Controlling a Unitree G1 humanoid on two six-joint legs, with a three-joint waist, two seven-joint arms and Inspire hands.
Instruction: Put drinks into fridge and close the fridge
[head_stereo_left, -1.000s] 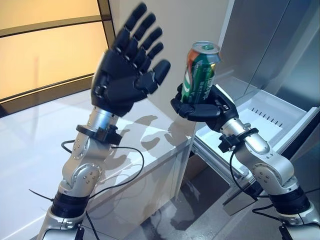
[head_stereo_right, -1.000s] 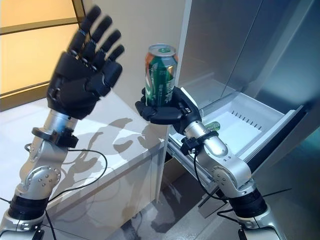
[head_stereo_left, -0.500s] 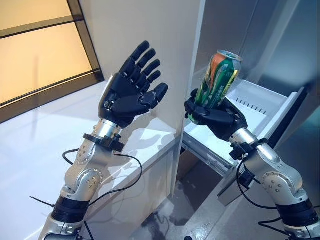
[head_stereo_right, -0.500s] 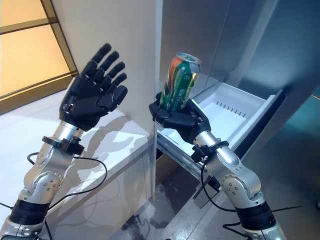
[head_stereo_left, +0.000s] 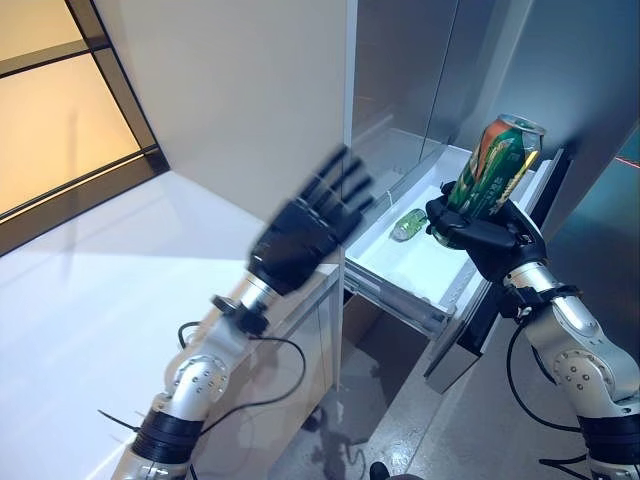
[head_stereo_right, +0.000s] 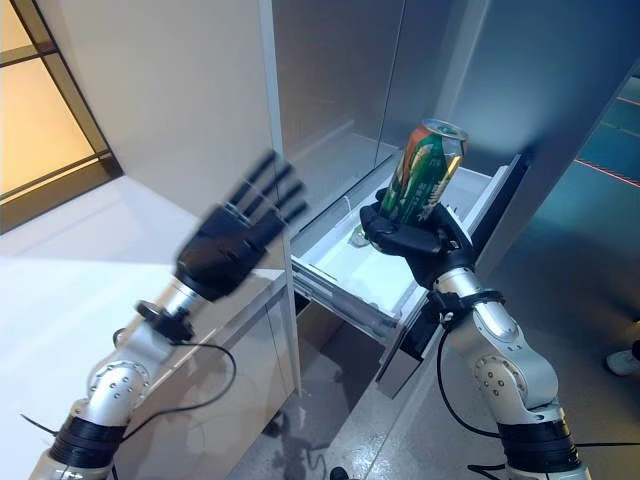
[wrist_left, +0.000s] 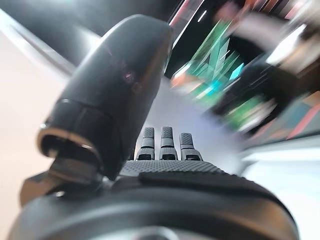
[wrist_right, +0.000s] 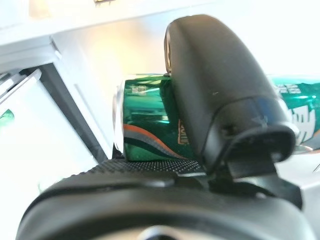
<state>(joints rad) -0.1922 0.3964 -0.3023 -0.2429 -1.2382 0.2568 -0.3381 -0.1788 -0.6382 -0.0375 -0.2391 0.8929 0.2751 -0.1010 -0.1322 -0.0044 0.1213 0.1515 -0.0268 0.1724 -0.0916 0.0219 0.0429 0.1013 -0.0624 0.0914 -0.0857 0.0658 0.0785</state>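
Note:
A green and orange drink can (head_stereo_left: 492, 168) is held tilted above the pulled-out white fridge drawer (head_stereo_left: 420, 268), with my right hand (head_stereo_left: 478, 233) shut on its lower part; the right wrist view shows the thumb (wrist_right: 215, 95) pressed across the can (wrist_right: 150, 127). Another green drink (head_stereo_left: 407, 224) lies on its side at the back of the drawer. My left hand (head_stereo_left: 300, 235) hangs open, fingers straight, in front of the counter's corner and just left of the drawer. The fridge's silver interior (head_stereo_right: 340, 90) rises behind the drawer.
A white counter (head_stereo_left: 120, 300) runs along the left under a beige wall panel (head_stereo_left: 240, 90). The drawer's dark front panel (head_stereo_left: 500, 300) juts out toward me on the right. Grey floor (head_stereo_left: 390, 420) shows below the drawer. A person's shoe (head_stereo_right: 625, 362) shows at the far right.
The camera has swung right, bringing the drawer into fuller view. My right hand carried the can rightward over the drawer. My left hand dropped lower and moved toward the drawer, still open.

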